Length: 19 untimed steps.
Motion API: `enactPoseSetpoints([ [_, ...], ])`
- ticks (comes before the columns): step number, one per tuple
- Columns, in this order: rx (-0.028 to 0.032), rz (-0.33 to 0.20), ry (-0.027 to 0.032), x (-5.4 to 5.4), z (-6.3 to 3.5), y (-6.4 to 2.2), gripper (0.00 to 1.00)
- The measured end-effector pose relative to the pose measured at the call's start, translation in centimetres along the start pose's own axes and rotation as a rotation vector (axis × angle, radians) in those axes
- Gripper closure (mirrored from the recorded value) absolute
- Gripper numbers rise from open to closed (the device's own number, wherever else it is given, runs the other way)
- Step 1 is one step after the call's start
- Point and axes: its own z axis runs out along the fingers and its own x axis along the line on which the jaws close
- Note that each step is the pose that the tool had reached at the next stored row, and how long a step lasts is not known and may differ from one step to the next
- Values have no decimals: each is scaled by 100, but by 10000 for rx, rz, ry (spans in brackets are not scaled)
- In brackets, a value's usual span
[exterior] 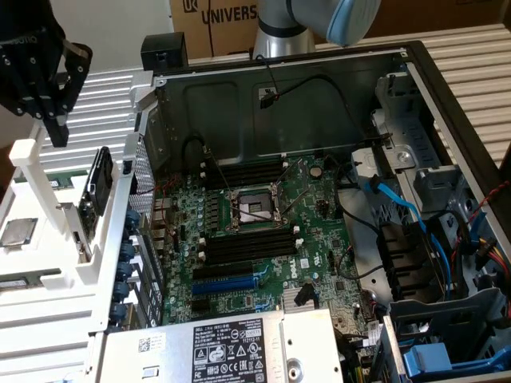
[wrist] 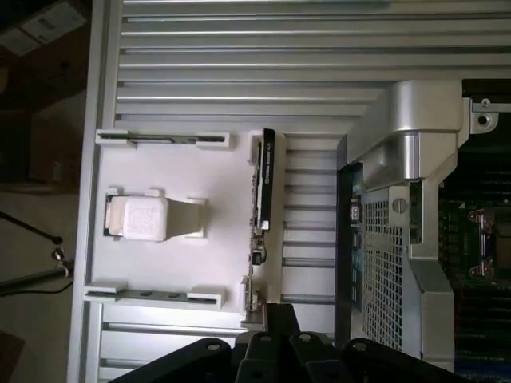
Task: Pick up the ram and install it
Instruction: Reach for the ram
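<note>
I am holding the gripper (exterior: pixel 60 128) pressed together, empty, above the rack (exterior: pixel 28 171). The ram (exterior: pixel 96 191) is standing edgewise below it, toward the exterior view's left.

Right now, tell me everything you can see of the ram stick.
The ram is a long, thin, dark board with a few small pale marks on it. It looks like a rigid circuit board. It stands on its long edge, slotted into a white holder that clips it at both ends. It sits outside the open computer case, at the exterior view's left of it, not in a motherboard slot. Only the holder touches it. The gripper hangs above, apart from it.
</note>
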Motion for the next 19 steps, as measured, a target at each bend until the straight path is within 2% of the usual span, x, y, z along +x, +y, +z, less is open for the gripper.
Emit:
enactPoseSetpoints([
  [6, 1, -15, 40, 266, 61, -2, 90],
  [10, 5, -83, 56, 400, 75, -2, 90],
  [14, 55, -179, 64, 515, 82, -2, 90],
  [16, 145, -225, 72, 551, 85, -1, 90],
  [19, 379, -272, 93, 596, 89, -1, 90],
])
